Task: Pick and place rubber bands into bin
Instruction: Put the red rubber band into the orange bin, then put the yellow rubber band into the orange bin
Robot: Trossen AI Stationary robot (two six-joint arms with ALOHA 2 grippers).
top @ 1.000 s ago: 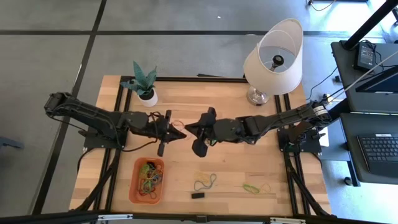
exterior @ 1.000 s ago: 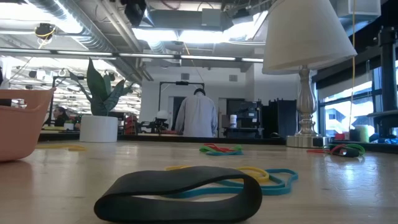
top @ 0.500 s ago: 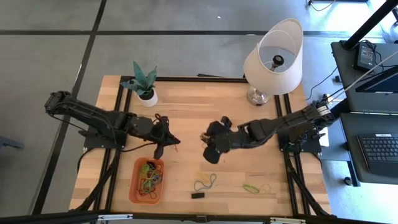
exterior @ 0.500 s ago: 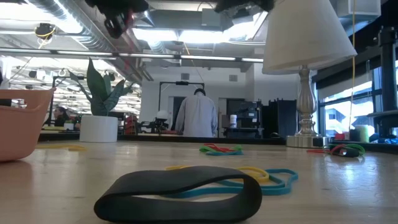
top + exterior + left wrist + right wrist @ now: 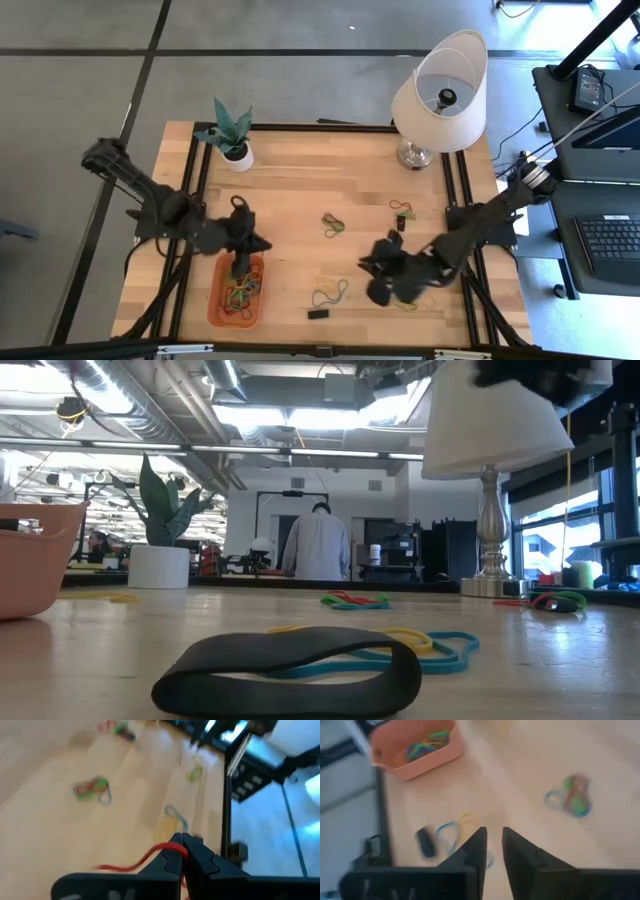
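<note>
Overhead, left gripper [image 5: 240, 268] poised above the orange bin [image 5: 217, 302] at the counter's [image 5: 300, 180] near-left corner, jaws pressed together on a red rubber band [image 5: 150, 856] trailing from the tips in the left wrist view; bin already holding a tangle of coloured rubber bands [image 5: 240, 293]; right gripper [image 5: 382, 288] well above the near-right part of the counter, jaws slightly apart and holding nothing, beside a green-yellow band [image 5: 404, 301]; blue and yellow bands [image 5: 329, 294] lying between bin and right gripper, small black band [image 5: 317, 314] just beside them near the front edge; another mixed cluster [image 5: 332, 224] mid-counter, and a red-green pair [image 5: 403, 210] nearer the lamp [image 5: 438, 95]; potted plant [image 5: 232, 135] at the far-left; at table height, black band [image 5: 290, 672] looming in the foreground, person in a white coat [image 5: 317, 545] standing in the room behind.
</note>
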